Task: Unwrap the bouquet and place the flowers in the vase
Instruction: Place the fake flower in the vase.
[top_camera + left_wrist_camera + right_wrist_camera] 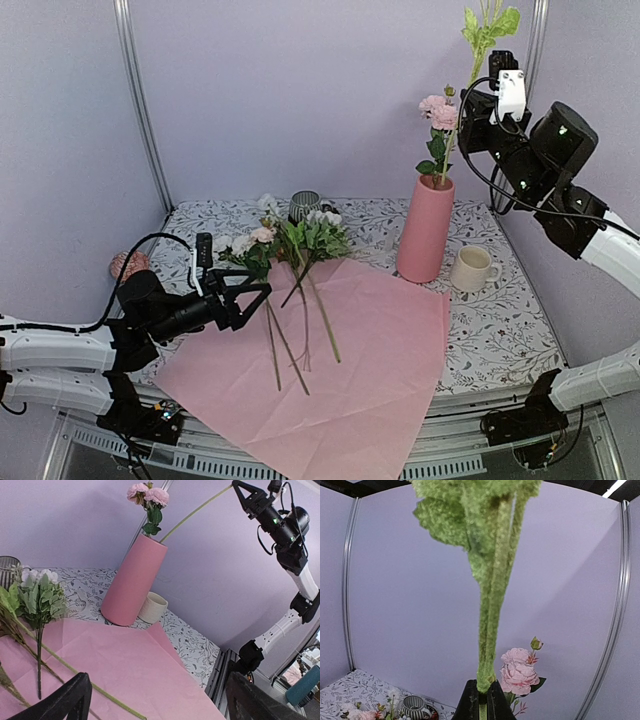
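The right hand [468,100], pinched tight on a leafy green stem [472,65], hangs high at 1 o'clock above the vase [426,230]. The stem's foot reaches the vase mouth beside a pink rose [438,110]. The left hand [250,302] gapes wide at 9 o'clock, just beside the flowers [295,245] lying across the pink paper [370,370] on the desk [500,330].

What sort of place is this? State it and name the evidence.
Probably a robotics lab test booth, not a home: plain lavender partition walls on metal posts, a left arm and right arm mounted at the table edge, and staged props such as the vase.
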You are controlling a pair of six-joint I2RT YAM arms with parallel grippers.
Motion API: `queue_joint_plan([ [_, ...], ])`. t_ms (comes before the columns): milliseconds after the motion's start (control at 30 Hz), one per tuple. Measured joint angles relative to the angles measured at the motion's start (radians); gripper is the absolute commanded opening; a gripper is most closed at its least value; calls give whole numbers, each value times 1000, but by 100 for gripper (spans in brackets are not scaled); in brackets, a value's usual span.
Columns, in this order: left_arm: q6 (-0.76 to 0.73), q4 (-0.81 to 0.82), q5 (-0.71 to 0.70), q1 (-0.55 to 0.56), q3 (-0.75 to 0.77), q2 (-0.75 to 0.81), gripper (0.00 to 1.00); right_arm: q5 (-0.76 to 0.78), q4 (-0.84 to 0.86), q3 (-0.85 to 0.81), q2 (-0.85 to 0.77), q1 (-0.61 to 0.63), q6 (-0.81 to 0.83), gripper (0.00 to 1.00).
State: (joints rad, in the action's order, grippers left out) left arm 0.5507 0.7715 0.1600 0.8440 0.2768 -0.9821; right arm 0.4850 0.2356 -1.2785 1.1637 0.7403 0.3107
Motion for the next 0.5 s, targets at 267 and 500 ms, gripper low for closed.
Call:
queue_joint_plan([
  [267, 0, 0, -12, 0, 0, 1, 95, -48, -26, 0, 40, -39, -75, 2],
  [500, -4, -24, -15, 0, 1, 3, 95, -52, -48, 3, 63, -84, -150, 2],
])
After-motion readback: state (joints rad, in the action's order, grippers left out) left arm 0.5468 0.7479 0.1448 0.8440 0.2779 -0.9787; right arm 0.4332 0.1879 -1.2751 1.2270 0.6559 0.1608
